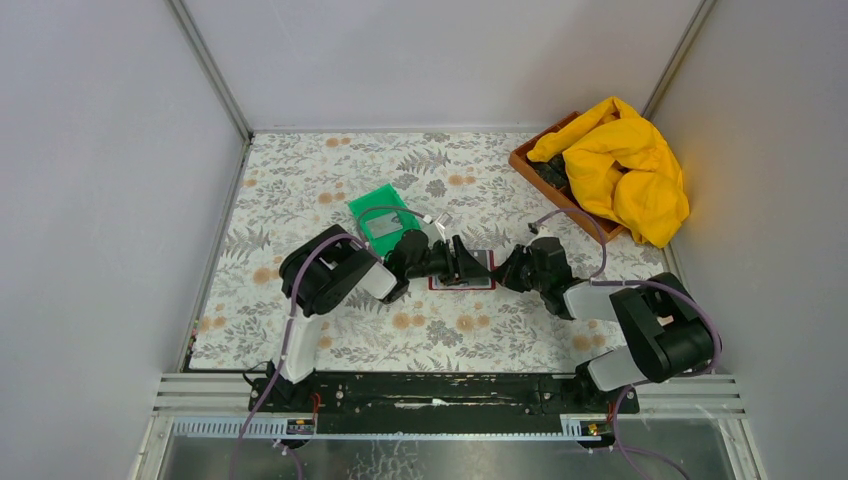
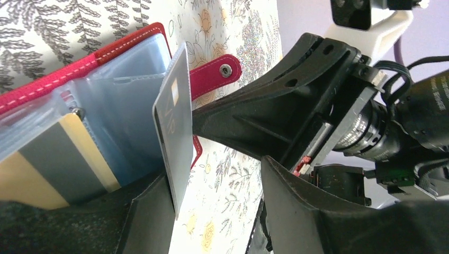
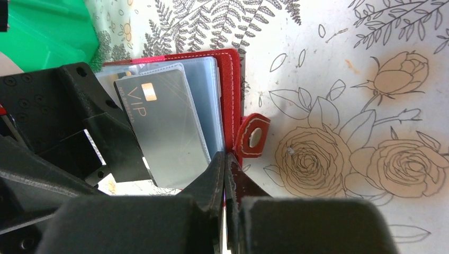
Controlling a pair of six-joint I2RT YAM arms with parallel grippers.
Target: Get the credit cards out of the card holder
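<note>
The dark red card holder (image 3: 231,90) lies open on the flowered cloth, its snap tab (image 3: 254,137) sticking out to the side. My right gripper (image 3: 225,161) is shut on its red edge next to the tab. A grey-silver credit card (image 2: 177,121) marked VIP stands on edge, partly out of a pale blue sleeve. It leans against one finger of my left gripper (image 2: 217,180), whose other finger stands well apart, so the jaws are open. A gold-tan card (image 2: 87,156) with a grey stripe sits in a sleeve. From above, both grippers meet over the card holder (image 1: 480,284).
A green plastic bin (image 1: 385,222) sits just behind the left gripper. At the back right, a brown tray (image 1: 528,162) holds a yellow cloth (image 1: 625,165). Grey walls close in the table on three sides.
</note>
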